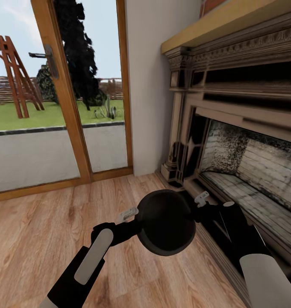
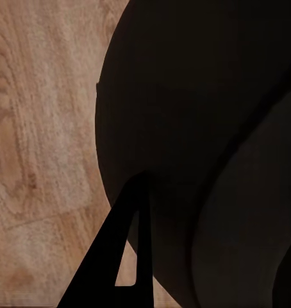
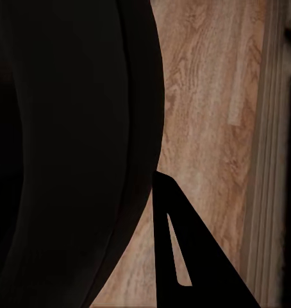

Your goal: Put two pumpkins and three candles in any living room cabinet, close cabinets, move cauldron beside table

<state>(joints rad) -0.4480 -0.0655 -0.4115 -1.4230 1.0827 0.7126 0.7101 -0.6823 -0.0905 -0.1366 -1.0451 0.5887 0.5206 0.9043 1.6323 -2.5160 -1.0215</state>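
Beside the fireplace (image 1: 243,141), cauldron (image 1: 166,222) over open floor (image 1: 38,239).

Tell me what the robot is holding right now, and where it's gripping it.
The round black cauldron, clamped between both end effectors, left and right, at opposite sides of its belly.

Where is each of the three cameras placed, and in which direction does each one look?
Head view: on the head, facing forward and down at the cauldron, fireplace and glass door; both arms show.
Left wrist view: near the left gripper, facing the cauldron; one finger shows.
Right wrist view: near the right gripper, facing the cauldron; one finger shows.
Shared: the cauldron and the wooden floor.
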